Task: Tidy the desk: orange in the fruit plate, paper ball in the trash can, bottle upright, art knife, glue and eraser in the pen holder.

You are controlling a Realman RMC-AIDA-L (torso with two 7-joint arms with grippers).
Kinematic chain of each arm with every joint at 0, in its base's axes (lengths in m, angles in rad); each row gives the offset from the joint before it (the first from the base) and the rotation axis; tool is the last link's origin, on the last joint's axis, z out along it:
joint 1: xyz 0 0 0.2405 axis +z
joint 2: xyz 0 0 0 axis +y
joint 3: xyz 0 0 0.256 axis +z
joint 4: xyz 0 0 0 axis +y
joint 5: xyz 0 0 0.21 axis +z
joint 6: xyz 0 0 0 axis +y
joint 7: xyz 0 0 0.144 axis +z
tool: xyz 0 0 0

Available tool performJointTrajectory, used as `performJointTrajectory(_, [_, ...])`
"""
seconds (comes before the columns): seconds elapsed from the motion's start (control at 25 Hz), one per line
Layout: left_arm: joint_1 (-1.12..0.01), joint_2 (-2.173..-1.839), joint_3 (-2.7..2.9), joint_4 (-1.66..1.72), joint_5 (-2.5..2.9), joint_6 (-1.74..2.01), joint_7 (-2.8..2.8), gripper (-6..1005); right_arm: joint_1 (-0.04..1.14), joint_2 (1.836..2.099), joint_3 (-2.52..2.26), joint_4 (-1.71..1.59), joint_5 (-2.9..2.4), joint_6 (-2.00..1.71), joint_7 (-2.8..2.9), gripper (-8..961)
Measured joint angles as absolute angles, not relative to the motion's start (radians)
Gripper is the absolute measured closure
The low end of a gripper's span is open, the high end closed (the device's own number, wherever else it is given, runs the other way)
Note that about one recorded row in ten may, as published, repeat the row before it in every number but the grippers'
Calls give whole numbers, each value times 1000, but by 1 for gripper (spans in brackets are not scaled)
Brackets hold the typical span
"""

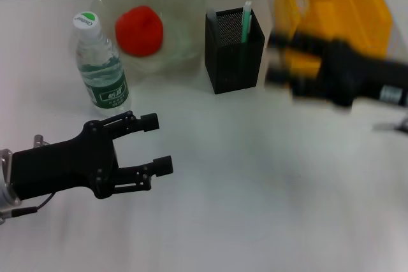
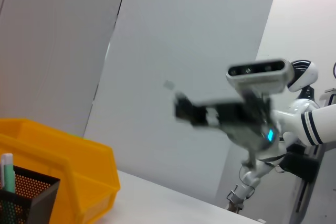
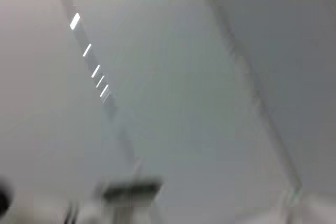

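Orange (image 1: 139,30) in fruit plate (image 1: 185,4) — left gripper (image 1: 158,144) spread, low; right gripper (image 1: 278,58) blurred — state unclear.

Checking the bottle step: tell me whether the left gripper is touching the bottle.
Apart. The head view shows the open left gripper in front of the upright bottle.

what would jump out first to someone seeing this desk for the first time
Likely the orange, bright red-orange in the pale green fruit plate at the back left, and the big yellow trash can at the back right. Next, the left gripper hanging open over the white desk in front of the upright bottle.
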State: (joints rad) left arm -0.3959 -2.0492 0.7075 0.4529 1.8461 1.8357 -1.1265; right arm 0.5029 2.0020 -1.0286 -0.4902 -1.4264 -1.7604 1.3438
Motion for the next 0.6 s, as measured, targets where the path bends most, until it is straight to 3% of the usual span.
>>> performJointTrajectory(0.28, [-403, -2057, 739, 452, 1858, 1814, -1127, 140, 488, 2004, -1029, -479, -1740, -1751, 1240, 167])
performJointTrajectory(0.6, [-406, -2060, 746, 452, 1903, 1785, -1124, 140, 467, 2011, -1028, -448, -1751, -1717, 1134, 168])
